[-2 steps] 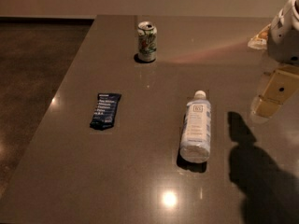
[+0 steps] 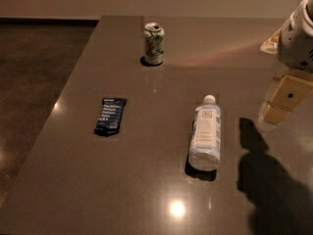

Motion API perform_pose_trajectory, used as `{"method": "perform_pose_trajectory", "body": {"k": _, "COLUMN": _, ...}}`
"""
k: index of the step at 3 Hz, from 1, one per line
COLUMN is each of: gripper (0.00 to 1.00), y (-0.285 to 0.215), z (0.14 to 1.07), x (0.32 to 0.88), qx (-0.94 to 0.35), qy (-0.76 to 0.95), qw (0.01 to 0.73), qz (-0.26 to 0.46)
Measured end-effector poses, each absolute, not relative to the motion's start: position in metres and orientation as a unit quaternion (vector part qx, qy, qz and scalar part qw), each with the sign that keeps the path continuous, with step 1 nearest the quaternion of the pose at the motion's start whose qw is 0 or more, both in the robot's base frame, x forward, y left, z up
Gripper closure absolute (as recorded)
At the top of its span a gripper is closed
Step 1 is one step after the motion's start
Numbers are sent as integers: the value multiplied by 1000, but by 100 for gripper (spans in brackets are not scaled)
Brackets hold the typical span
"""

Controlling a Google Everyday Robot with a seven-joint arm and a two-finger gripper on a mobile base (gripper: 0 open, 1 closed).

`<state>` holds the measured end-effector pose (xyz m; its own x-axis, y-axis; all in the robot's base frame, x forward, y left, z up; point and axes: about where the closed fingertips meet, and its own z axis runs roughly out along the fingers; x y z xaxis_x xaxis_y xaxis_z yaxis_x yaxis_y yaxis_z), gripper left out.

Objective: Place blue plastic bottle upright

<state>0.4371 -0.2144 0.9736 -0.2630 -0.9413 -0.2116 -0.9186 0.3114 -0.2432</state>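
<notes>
Counted on the dark grey table (image 2: 146, 199), left to right: 1 dark-blue snack bar wrapper (image 2: 110, 116), 1 green-and-white soda can (image 2: 154, 43), 1 blue plastic bottle (image 2: 205, 133). Also 1 gripper (image 2: 279, 102) on 1 arm.

Wrapper: flat, well to the left of the bottle, long side running roughly the same way as the bottle's.

Can: upright, beyond the bottle and to its left, well apart from it.

Bottle: lying on its side, not upright. White cap (image 2: 209, 99) pointing away from the camera, base toward the camera, pale label facing up. Dark shadow under the base end. Touching neither wrapper nor can.

Gripper: tan-yellow, hanging below the white arm housing (image 2: 298, 33) at the right edge of view. Right of the bottle, about level with its cap end, above the tabletop. Apart from the bottle, no contact with it. Degree of opening: cannot tell from this angle. Nothing made out in its hold.

Arm shadow (image 2: 274, 180): cast on the table right of the bottle's base end, near it but not reaching it.

Versus 0.7 s earlier: wrapper, can and bottle in the same places, bottle in the same lie. Gripper in much the same spot right of the bottle; no clear shift toward it.
</notes>
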Motion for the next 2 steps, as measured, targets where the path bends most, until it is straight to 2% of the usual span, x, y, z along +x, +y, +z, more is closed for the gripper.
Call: {"method": "perform_pose_trajectory", "body": {"k": 2, "gripper": 0, "y": -196, "z": 938, "x": 439, "qx": -494, "qy": 855, "qw": 152, "qz": -50}}
